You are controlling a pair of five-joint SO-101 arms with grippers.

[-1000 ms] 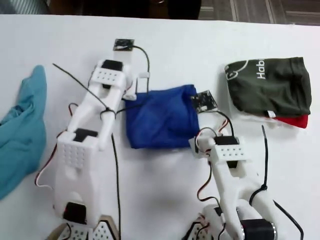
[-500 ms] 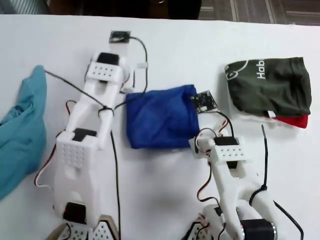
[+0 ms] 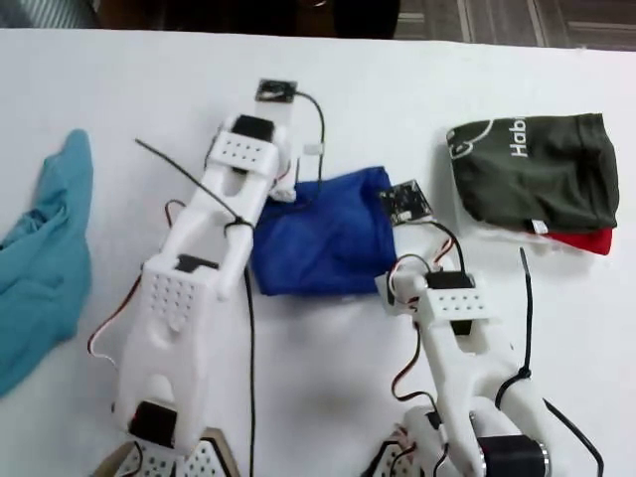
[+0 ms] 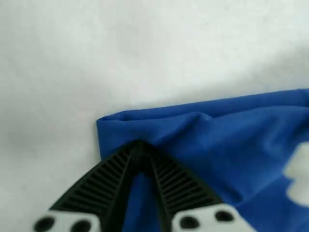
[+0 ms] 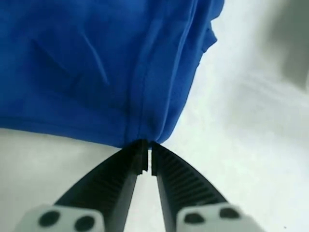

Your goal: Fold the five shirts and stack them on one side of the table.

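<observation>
A folded blue shirt [image 3: 323, 238] lies mid-table between the two arms. My left gripper [image 4: 139, 146] sits at its far left corner [image 3: 288, 194], fingers closed to a point with the blue cloth creasing around the tips. At the shirt's right edge, my right gripper [image 5: 146, 151] has its fingertips together on the hem [image 3: 390, 248]. A folded dark green shirt [image 3: 535, 171] rests on a folded red shirt [image 3: 586, 240] at the right side. A teal shirt [image 3: 45, 258] lies crumpled and unfolded at the left edge.
Loose cables run along both arms, over the table and the blue shirt's far edge [image 3: 318, 129]. Bare white table [image 3: 328, 378] stretches in front of the blue shirt and along the far side [image 3: 397, 70].
The left arm barely shifted at first, then moved right to the blue shirt's far left corner. The right arm and all the shirts stayed where they were.
</observation>
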